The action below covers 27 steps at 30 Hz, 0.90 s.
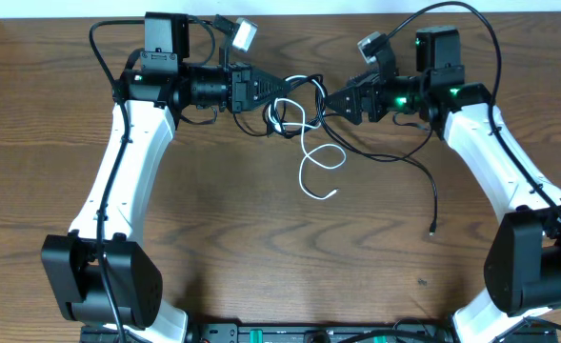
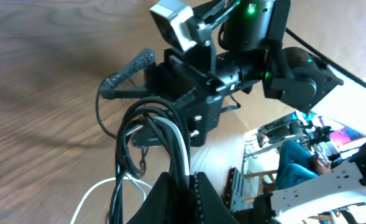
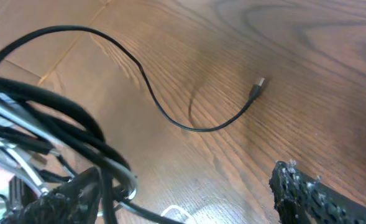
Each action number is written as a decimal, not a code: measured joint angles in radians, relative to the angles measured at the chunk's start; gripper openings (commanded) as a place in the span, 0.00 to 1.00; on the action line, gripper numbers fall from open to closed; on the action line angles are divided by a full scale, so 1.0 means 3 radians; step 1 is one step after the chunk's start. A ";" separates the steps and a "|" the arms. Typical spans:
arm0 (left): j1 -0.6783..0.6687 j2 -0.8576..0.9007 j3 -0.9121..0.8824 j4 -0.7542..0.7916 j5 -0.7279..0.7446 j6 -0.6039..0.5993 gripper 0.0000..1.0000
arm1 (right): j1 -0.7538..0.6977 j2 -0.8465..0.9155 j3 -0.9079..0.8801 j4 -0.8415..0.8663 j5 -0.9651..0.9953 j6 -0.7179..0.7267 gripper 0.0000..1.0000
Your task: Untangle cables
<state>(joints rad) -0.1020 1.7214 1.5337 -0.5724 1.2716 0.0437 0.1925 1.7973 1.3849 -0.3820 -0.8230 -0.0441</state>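
No lettering, brand, number or sign is legible on the arms (image 1: 132, 157), the cables (image 1: 288, 116) or the surface (image 1: 261, 252).

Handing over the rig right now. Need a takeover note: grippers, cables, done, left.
Left gripper: shut on a bunch of black and white strands.
Right gripper: open, facing the left one at the knot, holding nothing.
White cable: upper part in the knot, the rest loops onto the table.
Black cable: tangled at the knot, tail trails right to a plug end.
Done: knot gripped on one side.
Left: cables not yet separated. The right gripper should probably take one strand and draw it out.
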 measured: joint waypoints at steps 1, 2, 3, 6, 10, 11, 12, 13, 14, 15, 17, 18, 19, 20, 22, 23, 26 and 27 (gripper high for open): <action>0.0000 0.0000 0.0000 0.0000 0.0020 -0.0009 0.07 | 0.0014 0.0000 0.0000 -0.0003 0.0039 -0.0004 0.82; 0.0000 0.0000 0.0000 0.0000 0.0036 -0.0015 0.07 | 0.0032 0.0000 0.0000 -0.0008 0.0080 -0.0005 0.82; 0.0000 0.0000 0.0000 0.0001 0.0047 -0.0023 0.07 | 0.0052 0.0000 0.0000 -0.0008 0.0114 -0.0006 0.80; 0.0000 0.0000 0.0000 0.0001 0.0084 -0.0048 0.08 | 0.0107 0.0000 0.0000 -0.0006 0.0198 -0.0006 0.77; 0.0000 0.0000 0.0000 0.0001 0.0113 -0.0060 0.08 | 0.0182 0.0000 0.0000 0.0028 0.0445 0.0130 0.76; 0.0000 0.0000 0.0000 0.0001 0.0116 -0.0060 0.07 | 0.0197 0.0000 0.0000 0.0048 0.0500 0.0179 0.75; 0.0000 0.0000 0.0000 0.0003 0.0117 -0.0060 0.07 | 0.0206 0.0000 0.0000 0.0086 0.0546 0.0235 0.74; -0.0003 0.0000 0.0000 0.0004 0.0118 -0.0060 0.07 | 0.0225 0.0000 0.0000 0.0126 0.0581 0.0294 0.74; -0.0005 0.0000 0.0000 0.0005 0.0118 -0.0060 0.08 | 0.0234 0.0000 0.0000 0.0164 0.0615 0.0350 0.74; -0.0011 0.0000 0.0000 0.0005 0.0120 -0.0061 0.08 | 0.0251 0.0000 0.0000 0.0223 0.0649 0.0415 0.74; -0.0024 0.0000 0.0000 0.0006 0.0121 -0.0061 0.07 | 0.0282 0.0000 0.0000 0.0347 0.0690 0.0539 0.73; -0.0036 0.0000 0.0000 0.0008 0.0122 -0.0061 0.07 | 0.0305 0.0000 0.0000 0.0430 0.0716 0.0623 0.73; -0.0048 0.0000 0.0000 0.0008 0.0128 -0.0061 0.07 | 0.0327 0.0000 0.0000 0.0484 0.0736 0.0688 0.72; -0.0062 0.0000 0.0000 0.0008 0.0132 -0.0061 0.08 | 0.0350 0.0000 0.0000 0.0530 0.0763 0.0752 0.72; -0.0093 0.0000 0.0000 0.0006 0.0134 -0.0061 0.07 | 0.0406 0.0001 0.0000 0.0614 0.0841 0.0902 0.71; -0.0106 0.0000 0.0000 0.0006 0.0135 -0.0061 0.07 | 0.0431 0.0003 0.0000 0.0654 0.0880 0.0968 0.70; -0.0120 0.0000 0.0000 0.0006 0.0144 -0.0071 0.07 | 0.0515 0.0004 0.0000 0.0765 0.1006 0.1174 0.66; -0.0118 0.0000 0.0000 0.0006 0.0142 -0.0083 0.07 | 0.0535 0.0004 0.0000 0.0779 0.1059 0.1247 0.65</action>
<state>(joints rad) -0.1375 1.7214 1.5337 -0.5705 1.3144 0.0189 0.3531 1.7985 1.3849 -0.1482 -0.5053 0.3302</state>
